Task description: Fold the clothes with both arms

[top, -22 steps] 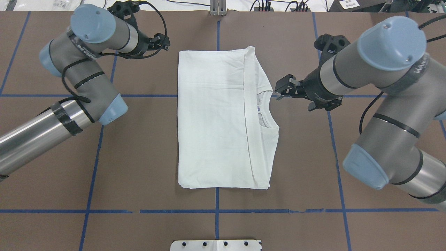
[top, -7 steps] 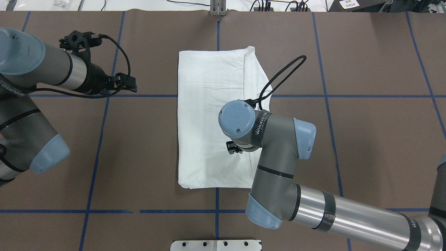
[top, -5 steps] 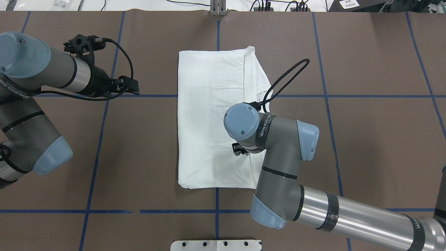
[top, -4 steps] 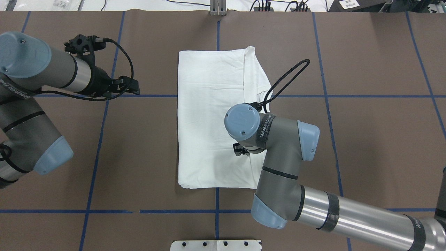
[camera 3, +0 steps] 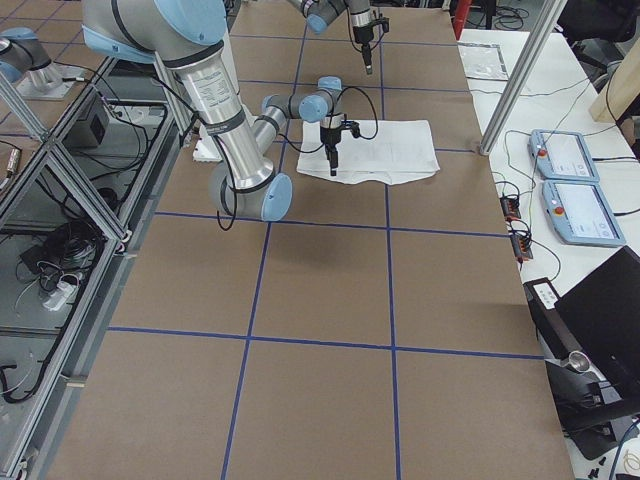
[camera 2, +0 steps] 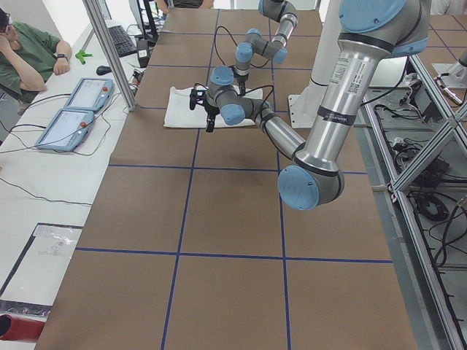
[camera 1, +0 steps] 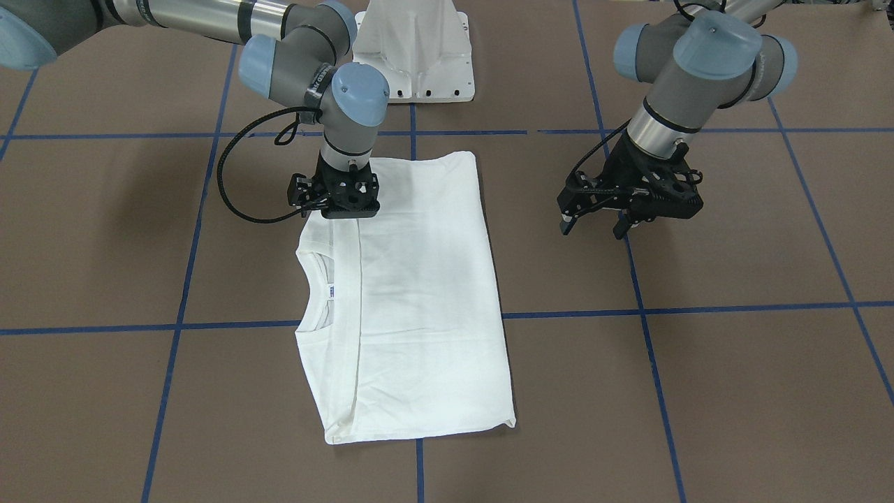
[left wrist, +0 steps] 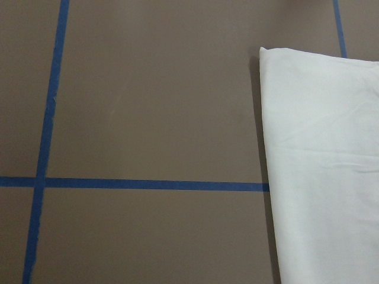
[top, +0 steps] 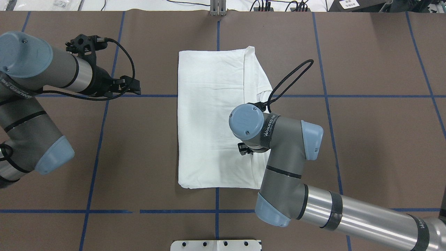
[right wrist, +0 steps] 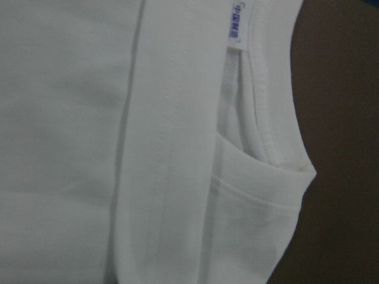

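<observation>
The right gripper had edged rightward over the folded shirt lying mid-table. It pointed down at the cloth, its opening hidden. The left gripper hung spread wide, empty. An arm strap read WANJEED; the neck label's blue print was illegible.

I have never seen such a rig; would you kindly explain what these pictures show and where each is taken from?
This robot has two grey arms, each ending in a two-finger gripper. One camera looks down from behind it, one faces it across the table, two watch from the table's ends, and one rides on each wrist. A folded white shirt lies on the brown table. The left gripper hangs open beside it, holding nothing. The right gripper points down over the shirt near its collar; whether it grips cloth, I cannot tell.
</observation>
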`<state>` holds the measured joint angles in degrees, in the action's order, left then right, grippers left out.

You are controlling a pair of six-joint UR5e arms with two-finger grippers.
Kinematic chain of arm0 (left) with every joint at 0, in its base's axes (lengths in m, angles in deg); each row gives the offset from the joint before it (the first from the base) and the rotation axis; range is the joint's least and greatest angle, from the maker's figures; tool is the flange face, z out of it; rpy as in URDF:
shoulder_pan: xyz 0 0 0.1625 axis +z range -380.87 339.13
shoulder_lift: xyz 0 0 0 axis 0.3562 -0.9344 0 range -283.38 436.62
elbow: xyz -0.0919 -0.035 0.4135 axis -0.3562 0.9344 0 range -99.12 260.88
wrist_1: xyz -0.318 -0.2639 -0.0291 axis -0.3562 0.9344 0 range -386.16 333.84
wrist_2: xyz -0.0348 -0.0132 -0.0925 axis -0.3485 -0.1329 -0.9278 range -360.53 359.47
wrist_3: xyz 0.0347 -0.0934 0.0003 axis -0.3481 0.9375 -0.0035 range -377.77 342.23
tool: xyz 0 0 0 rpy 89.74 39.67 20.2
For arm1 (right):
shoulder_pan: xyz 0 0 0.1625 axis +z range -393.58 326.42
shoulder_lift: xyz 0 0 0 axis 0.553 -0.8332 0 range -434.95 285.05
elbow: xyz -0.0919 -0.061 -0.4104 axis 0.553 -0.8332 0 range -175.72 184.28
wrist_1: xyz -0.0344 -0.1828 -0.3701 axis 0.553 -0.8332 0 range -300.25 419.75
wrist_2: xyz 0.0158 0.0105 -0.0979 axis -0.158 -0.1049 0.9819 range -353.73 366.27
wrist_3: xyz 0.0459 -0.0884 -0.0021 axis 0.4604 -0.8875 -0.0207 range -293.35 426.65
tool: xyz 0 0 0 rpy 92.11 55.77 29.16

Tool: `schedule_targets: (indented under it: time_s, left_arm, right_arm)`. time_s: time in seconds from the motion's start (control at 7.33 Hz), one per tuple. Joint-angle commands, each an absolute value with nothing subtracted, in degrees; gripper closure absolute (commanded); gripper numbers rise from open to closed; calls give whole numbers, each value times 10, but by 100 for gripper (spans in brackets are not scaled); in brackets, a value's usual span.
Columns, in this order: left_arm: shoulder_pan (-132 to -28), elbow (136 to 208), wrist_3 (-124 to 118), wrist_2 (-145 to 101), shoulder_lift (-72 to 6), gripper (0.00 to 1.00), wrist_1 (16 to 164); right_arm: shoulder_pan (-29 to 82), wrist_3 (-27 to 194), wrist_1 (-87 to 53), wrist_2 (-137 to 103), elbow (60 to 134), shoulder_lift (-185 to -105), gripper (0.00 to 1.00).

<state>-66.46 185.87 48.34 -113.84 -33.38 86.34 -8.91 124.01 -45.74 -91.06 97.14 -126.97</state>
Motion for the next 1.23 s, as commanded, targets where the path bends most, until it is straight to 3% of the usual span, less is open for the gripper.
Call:
schedule_targets:
  time_s: [0.0,0.68,1.09]
  left_arm:
    - [-660,1859,485,-1139,-335,0,863]
    - [-653,1861,491,-1138,-335,0,863]
    - [-633,1865,526,-1140,-336,0,863]
  right_arm:
    - [-73,1220,-458,-912,981,-1285,0]
    - [-58,1177,-457,-913,1091,-1391,0]
    - [-50,1180,-452,-917,1137,-1385,0]
